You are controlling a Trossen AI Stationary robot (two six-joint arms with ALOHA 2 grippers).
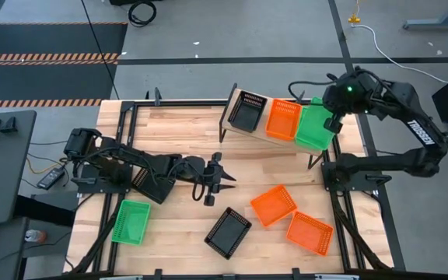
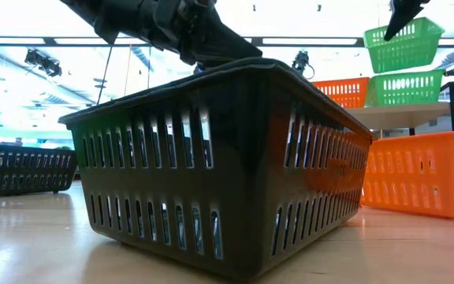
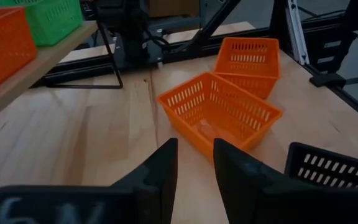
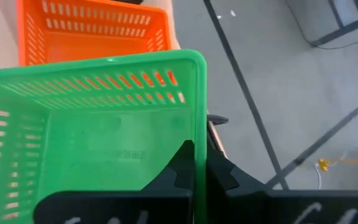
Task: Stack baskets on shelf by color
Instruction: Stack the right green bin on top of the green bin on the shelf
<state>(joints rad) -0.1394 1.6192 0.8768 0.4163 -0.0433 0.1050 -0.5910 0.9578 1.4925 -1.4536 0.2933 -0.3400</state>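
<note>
On the shelf (image 1: pixel 236 99) stand a black basket (image 1: pixel 247 111), an orange basket (image 1: pixel 283 118) and a green basket (image 2: pixel 404 87). My right gripper (image 2: pixel 404 12) is shut on a second green basket (image 2: pixel 404 43), which it holds tilted in the air just over the shelf's green one. My left gripper (image 1: pixel 222 183) hovers open over the table's middle with nothing between its fingers (image 3: pixel 166 168). It points toward two orange baskets (image 3: pixel 219 112) (image 3: pixel 248 62) that rest on their bottoms on the table. My right gripper pinches one side wall of the green basket at its rim (image 4: pixel 199 134), one finger inside the basket and one outside. The fingers come slanting down from above. The basket is lifted clear and hangs tilted below them, over the green basket on the shelf.
A black basket (image 1: pixel 228 232) lies on the table near the front, beside the left gripper, and fills the low view (image 2: pixel 227 158). Another green basket (image 1: pixel 131 222) sits at the front left. Bare wood lies between the shelf's legs and the left gripper.
</note>
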